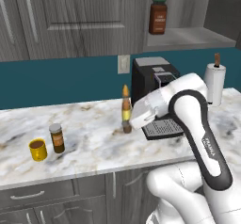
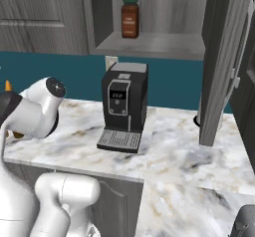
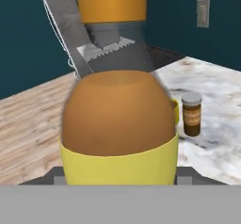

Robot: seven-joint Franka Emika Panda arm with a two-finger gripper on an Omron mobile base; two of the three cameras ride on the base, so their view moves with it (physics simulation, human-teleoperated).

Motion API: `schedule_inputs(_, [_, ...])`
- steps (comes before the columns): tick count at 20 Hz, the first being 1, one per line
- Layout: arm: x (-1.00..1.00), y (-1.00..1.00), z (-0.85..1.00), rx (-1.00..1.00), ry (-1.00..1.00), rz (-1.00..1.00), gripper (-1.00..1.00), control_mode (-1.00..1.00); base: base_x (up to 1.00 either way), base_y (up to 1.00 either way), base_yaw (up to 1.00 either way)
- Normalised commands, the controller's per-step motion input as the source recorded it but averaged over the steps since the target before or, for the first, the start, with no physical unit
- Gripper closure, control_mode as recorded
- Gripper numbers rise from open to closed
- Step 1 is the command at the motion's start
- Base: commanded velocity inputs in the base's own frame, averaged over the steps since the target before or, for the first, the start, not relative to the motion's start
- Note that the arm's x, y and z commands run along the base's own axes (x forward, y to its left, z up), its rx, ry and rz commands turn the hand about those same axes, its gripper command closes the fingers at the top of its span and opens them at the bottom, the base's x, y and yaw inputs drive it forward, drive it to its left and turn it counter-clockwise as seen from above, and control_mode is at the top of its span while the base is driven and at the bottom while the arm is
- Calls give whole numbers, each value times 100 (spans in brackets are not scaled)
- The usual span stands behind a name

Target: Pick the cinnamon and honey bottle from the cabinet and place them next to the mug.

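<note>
No legible writing on cinnamon (image 1: 57, 138)

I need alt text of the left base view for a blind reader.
The white arm's gripper holds the honey bottle upright over the marble counter. Further left, the cinnamon stands beside the yellow mug.

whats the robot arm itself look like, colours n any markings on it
The arm is glossy white with rounded, bulbous link shells. A dark grey to black band loops along the forearm link and bears small white lettering, too small to read. In the right base view a joint cap is dark grey with a small light marking. The white base is smooth and rounded. No loose cables show.
</note>
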Motion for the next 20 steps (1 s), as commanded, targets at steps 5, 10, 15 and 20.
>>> schedule_inputs(5, [94,2,-39,-7,0,15,100,-100,0,0,0])
schedule_inputs(10, [56,26,-13,-7,-4,3,100,-100,0,0,0])
schedule_inputs(15, [13,49,-8,-3,-6,0,100,-100,0,0,0])
schedule_inputs(20, [3,42,-18,0,-3,0,100,-100,0,0,0])
